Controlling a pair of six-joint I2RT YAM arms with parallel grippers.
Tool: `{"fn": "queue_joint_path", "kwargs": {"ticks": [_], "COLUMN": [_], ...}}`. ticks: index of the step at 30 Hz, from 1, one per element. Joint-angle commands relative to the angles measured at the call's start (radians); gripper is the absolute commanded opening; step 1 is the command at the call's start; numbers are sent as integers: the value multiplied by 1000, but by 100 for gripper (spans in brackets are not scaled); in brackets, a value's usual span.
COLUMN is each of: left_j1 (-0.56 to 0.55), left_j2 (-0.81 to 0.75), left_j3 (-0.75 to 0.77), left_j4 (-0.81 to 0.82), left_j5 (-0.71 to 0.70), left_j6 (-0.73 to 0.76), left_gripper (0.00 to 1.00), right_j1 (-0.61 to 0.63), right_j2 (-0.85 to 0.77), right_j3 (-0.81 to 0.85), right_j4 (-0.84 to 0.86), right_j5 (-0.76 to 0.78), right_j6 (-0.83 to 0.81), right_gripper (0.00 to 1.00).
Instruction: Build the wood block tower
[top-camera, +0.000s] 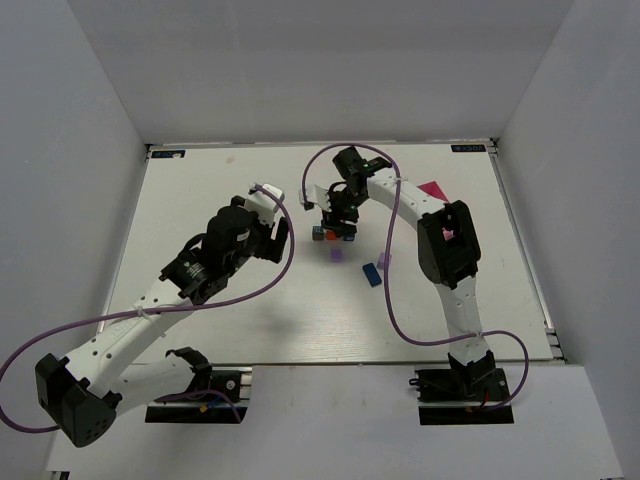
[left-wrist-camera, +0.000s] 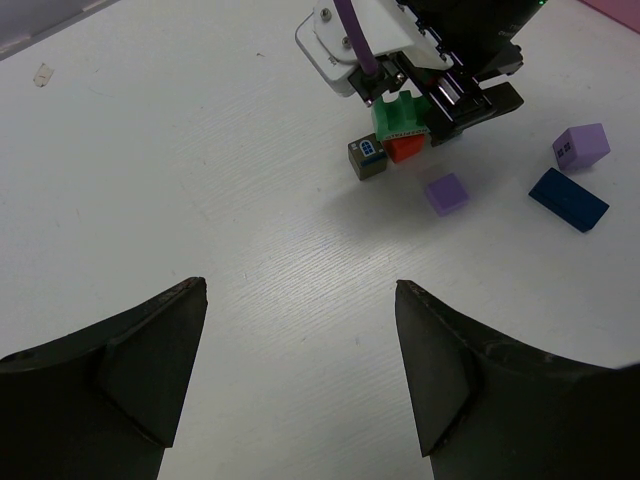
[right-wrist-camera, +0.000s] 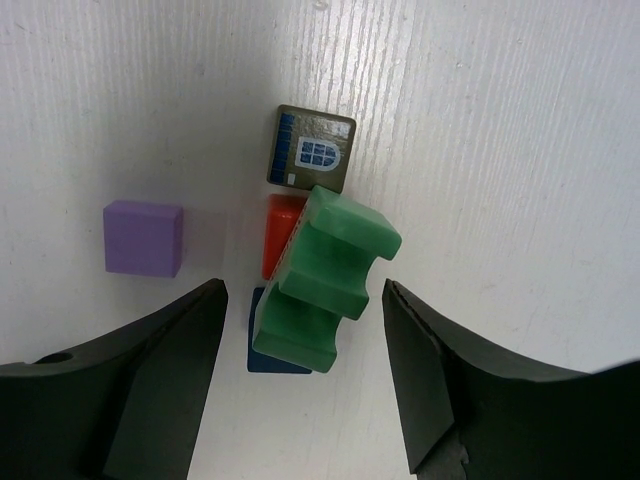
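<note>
Wood block tower (top-camera: 335, 232) mid-table (top-camera: 250, 310), toward far edge, open surface all round. Green block (right-wrist-camera: 325, 280) tilted atop red block (right-wrist-camera: 280, 235) and a largely covered blue block (right-wrist-camera: 260, 345). Right gripper (right-wrist-camera: 303, 290) spread around green, gaps either side. Left gripper (left-wrist-camera: 300, 290) wide, empty.

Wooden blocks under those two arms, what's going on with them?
The right gripper hangs open over a small cluster, its fingers on either side of a green notched block that lies tilted on a red block and a blue block. A window-painted block sits right beside them; a purple block lies apart. The left gripper hovers open and empty nearby.
</note>
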Motion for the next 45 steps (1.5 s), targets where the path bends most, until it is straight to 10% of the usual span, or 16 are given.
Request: {"fn": "queue_joint_path", "kwargs": {"ticks": [1, 24, 45], "left_j1": [7, 7, 7], "left_j2": [-28, -28, -28], "left_j3": [-7, -7, -7], "left_j4": [4, 4, 4], "left_j5": [-16, -16, -16], "left_j6": [6, 6, 6], "left_gripper": [86, 86, 86], "right_j1": [4, 19, 22], "right_j2": [-24, -22, -21], "right_j3": [-14, -39, -36], "right_j4": [19, 73, 62], "right_j5": [-28, -22, -28], "right_j6": [12, 57, 41], "right_gripper": [70, 72, 52]}}
